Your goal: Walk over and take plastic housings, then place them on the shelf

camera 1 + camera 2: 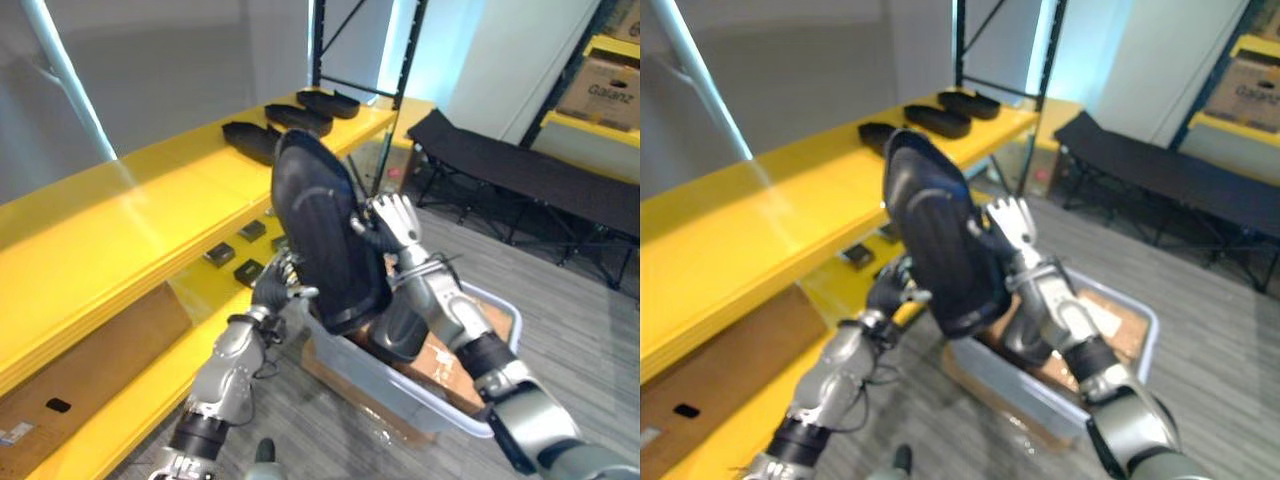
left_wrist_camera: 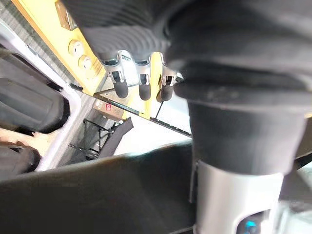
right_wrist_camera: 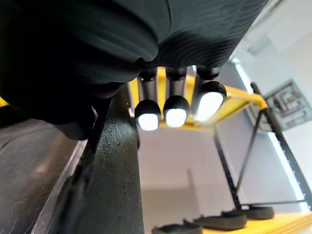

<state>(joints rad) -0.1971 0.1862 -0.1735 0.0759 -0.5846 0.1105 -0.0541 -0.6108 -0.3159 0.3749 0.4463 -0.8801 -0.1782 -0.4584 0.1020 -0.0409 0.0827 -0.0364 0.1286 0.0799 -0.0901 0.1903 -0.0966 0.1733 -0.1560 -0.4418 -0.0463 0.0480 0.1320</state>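
A large black plastic housing (image 1: 325, 240) is held upright in the air between both hands, over the near end of a grey bin (image 1: 440, 405) on the floor. The left hand (image 1: 283, 283) is at its lower left edge and open. In the left wrist view its fingers (image 2: 121, 87) reach out straight, uncurled, and the thumb cannot be made out. The right hand (image 1: 397, 222) presses flat on the housing's right edge, its fingers (image 3: 175, 114) straight. More dark housings (image 2: 29, 105) lie in the bin, their outlines cut off. The yellow shelf (image 1: 150, 200) runs along the left, just beside the held housing. Three housings (image 1: 300, 118) sit at its far end and the board nearer is bare. Small black parts (image 1: 248, 270) lie on the lower board. A black cot (image 1: 520, 170) stands well behind
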